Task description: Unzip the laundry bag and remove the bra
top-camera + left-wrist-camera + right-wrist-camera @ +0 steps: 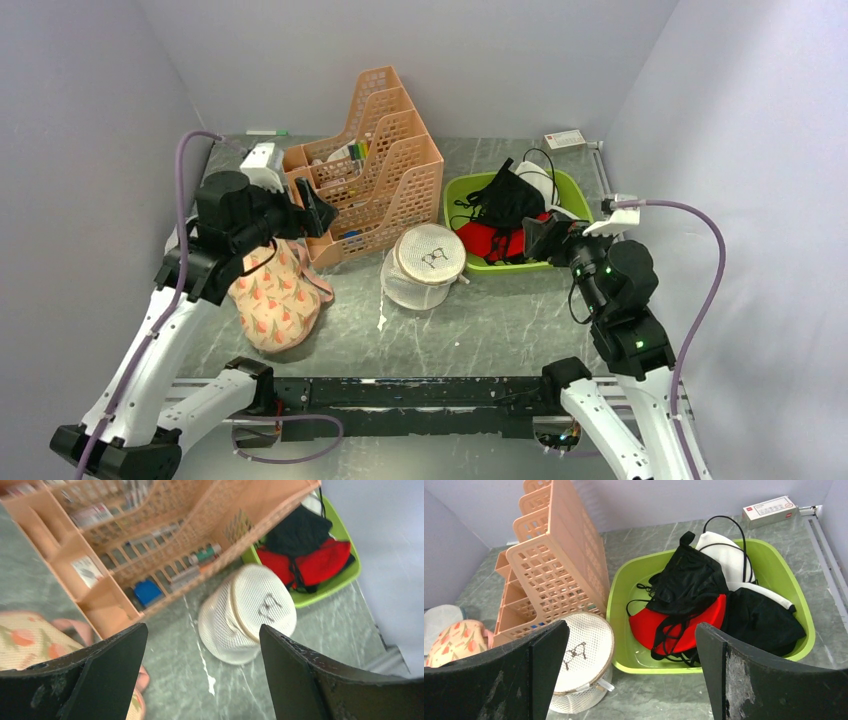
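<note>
The laundry bag (428, 262) sits zipped on the counter (500, 330) at the centre of the overhead view, icon face tilted up. It is just below the peach rack (385, 190) and just left of the green tub (616, 615). No maroon bra shows anywhere, so it is presumably inside the mesh (the red and black garments in the tub are not it). Neither arm touches the bag. The left gripper (312, 208) hovers at the rack's left side, fingers spread wide and empty. The right gripper (545, 238) hangs over the tub's lower right, fingers equally wide apart with nothing between them. I judge this to be the approach step. A small white tab low on the bag's side in the right wrist view may be the zipper pull (606, 685), though it is too small to be sure. Next, one gripper should steady the drum while the other pinches that pull and runs it round the seam.
</note>
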Controlling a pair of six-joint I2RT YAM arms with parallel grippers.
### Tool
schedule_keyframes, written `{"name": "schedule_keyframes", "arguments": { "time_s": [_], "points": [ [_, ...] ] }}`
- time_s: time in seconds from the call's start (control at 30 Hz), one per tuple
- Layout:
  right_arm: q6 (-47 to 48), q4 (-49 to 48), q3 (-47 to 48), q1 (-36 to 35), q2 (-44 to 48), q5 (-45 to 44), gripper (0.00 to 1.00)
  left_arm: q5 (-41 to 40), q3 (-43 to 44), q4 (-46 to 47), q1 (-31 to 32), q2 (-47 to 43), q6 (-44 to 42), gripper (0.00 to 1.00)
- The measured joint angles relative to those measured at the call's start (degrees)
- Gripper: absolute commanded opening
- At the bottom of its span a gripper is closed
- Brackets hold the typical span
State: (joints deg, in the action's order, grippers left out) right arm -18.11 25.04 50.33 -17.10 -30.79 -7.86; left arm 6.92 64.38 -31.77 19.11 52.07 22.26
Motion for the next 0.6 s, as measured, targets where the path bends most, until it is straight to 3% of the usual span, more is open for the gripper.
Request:
{"name": "schedule_keyframes", "arguments": {
  "time_s": [0.27, 0.47, 0.6],
  "points": [
    [-0.5, -1.2, -3.5, 0.7, 2.1, 4.6, 1.00, 10.8, -9.4, 2.3, 3.5, 1.0, 6.9, 0.94],
    [-1.4, -1.7, -6.3, 1.0, 3.0, 9.7, 1.00, 10.3, -11.3, 5.4, 17.3, 7.3, 9.6, 0.94],
    [-2.1, -1.6, -7.8, 1.0, 3.9, 15.3, 1.00, 4.8, -6.7, 5.0, 27.1, 16.2, 8.1, 0.94]
  ]
}}
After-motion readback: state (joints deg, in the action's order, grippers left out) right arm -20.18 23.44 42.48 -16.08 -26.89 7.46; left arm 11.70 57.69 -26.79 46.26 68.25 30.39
